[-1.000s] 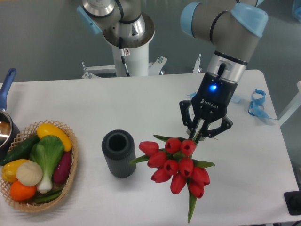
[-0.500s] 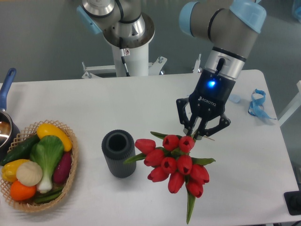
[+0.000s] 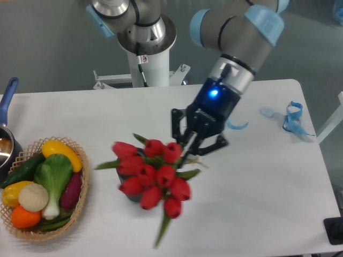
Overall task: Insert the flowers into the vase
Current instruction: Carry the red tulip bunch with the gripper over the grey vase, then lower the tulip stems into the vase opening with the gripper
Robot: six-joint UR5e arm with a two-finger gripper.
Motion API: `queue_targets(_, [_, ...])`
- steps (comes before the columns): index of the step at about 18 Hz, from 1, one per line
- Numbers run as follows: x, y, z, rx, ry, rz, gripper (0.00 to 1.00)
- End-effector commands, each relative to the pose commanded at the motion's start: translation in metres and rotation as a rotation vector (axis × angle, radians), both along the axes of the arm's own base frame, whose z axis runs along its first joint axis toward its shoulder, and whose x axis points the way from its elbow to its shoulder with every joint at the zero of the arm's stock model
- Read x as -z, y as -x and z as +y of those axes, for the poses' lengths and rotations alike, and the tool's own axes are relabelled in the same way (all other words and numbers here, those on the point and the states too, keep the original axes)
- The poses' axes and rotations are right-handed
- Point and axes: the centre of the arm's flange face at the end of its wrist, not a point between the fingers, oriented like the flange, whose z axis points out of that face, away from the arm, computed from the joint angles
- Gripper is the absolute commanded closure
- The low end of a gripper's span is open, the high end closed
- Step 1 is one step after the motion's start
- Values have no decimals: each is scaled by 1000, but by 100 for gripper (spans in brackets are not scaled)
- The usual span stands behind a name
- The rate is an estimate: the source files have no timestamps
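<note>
White tabletop point(image 3: 268, 182) against a grey wall, with the white pedestal of the arm point(image 3: 150, 64) standing at its far edge. Grey-and-blue arm reaches in from the upper right, its black two-finger gripper point(image 3: 188, 151) pointing down and to the left, a blue light lit on the wrist. Jaws are clamped on the green stems of the bunch of red tulip buds with long green leaves point(image 3: 151, 174); the bunch is lifted off the table and looks motion-blurred. Red heads spread out left and below the fingers, one long leaf trailing down toward the near edge. Bunch sits directly over the short dark grey ribbed cylinder vase point(image 3: 130, 195), covering nearly all of it; only a dark sliver of the vase shows beneath the blooms, and whether any stem is inside the mouth cannot be told. At the left, well apart from the vase, a woven wicker basket point(image 3: 79, 206) holds a yellow pepper, a green-and-white leafy vegetable, a pale round onion, an orange fruit, a purple piece and green cucumbers. Left edge: part of a metal pot with a blue handle point(image 3: 7, 93). Far right of the table: a crumpled light blue ribbon point(image 3: 293, 118).
</note>
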Motion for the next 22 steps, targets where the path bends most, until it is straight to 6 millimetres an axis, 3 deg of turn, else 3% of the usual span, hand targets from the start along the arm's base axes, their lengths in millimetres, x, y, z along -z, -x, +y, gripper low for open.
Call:
queue_targets(3, [11,-34,0,64,-43,-3,87])
queue_targets(5, [25,-45,-3,113,-112,-11,87])
queue_targets(7, [25,-60,-8,125,-126,-26,89])
queue_targets(12, [25,-75,-17,129,-128,-33,90])
queue_targets(22, [41,-66,-12,126,-114,-47,90])
